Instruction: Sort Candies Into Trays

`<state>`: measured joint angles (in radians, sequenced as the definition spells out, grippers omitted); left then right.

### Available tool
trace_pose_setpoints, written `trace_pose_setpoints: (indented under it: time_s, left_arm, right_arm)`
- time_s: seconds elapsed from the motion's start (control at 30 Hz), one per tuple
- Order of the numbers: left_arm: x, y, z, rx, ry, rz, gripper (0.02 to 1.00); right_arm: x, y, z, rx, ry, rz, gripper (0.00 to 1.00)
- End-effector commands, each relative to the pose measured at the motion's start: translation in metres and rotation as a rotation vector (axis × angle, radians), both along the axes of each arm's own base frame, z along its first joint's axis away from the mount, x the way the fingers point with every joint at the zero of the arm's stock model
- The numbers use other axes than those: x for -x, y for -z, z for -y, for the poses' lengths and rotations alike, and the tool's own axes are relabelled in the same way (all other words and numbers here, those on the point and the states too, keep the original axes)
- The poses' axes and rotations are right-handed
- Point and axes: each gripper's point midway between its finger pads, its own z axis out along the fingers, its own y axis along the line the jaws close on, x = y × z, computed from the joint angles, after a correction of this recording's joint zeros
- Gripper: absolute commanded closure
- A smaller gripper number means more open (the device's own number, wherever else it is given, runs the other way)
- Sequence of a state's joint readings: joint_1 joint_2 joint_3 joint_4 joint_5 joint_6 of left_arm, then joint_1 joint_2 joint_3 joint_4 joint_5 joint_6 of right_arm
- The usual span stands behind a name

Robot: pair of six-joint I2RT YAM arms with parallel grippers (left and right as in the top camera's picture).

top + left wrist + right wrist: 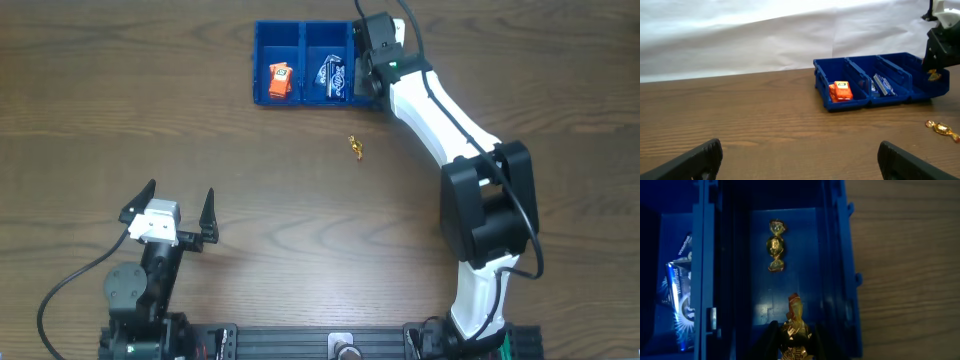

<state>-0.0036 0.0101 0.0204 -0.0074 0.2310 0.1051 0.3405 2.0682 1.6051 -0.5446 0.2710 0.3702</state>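
The right gripper is pinched nearly closed on a gold-wrapped candy, gripping its lower half while the twisted end sticks out past the fingertips. Directly beneath and ahead of the fingers lies the end compartment of the blue tray, where a second gold candy already rests just beyond the held one.

The main risk is in the release. The crinkled wrapper may cling to a finger pad and ride back up with the gripper. Dropped from too high, the candy could bounce off the one already there. The outer tray wall runs close along one side of the fingers and the divider along the other, so a sideways drift could tip the candy onto the wooden table, or into the neighbouring bay with the blue-wrapped candies.

Farther off sit the orange candies. A loose gold candy lies on the table, near the tray on the arm's side. The left gripper waits wide open and empty, well apart.
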Motion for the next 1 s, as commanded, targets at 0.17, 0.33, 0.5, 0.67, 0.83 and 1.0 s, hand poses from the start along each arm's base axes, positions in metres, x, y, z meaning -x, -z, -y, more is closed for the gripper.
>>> trace_pose_setpoints:
  time_s: [0.17, 0.33, 0.5, 0.67, 0.83, 1.0]
  left_arm:
    - [0.002, 0.017, 0.003, 0.006, 0.02, -0.056, 0.02]
    - [0.002, 0.017, 0.003, 0.006, 0.02, -0.056, 0.02]
    - [0.002, 0.017, 0.003, 0.006, 0.02, -0.056, 0.02]
    - [0.002, 0.017, 0.003, 0.006, 0.02, -0.056, 0.02]
    - [0.002, 0.017, 0.003, 0.006, 0.02, -0.056, 0.02]
    - [0.002, 0.017, 0.003, 0.006, 0.02, -0.056, 0.02]
  right_arm:
    - [-0.005, 0.001, 0.001, 0.0, -0.006, 0.009, 0.634]
    - [-0.004, 0.002, 0.001, 0.002, -0.005, 0.005, 0.242]
    - [-0.002, 0.003, 0.002, 0.006, -0.006, -0.006, 0.139]
    - [0.009, 0.002, 0.003, 0.014, -0.004, -0.043, 0.084]
    - [0.047, -0.012, -0.013, 0.002, -0.041, -0.134, 0.069]
    - [0.089, -0.017, -0.03, -0.049, -0.066, -0.26, 0.064]
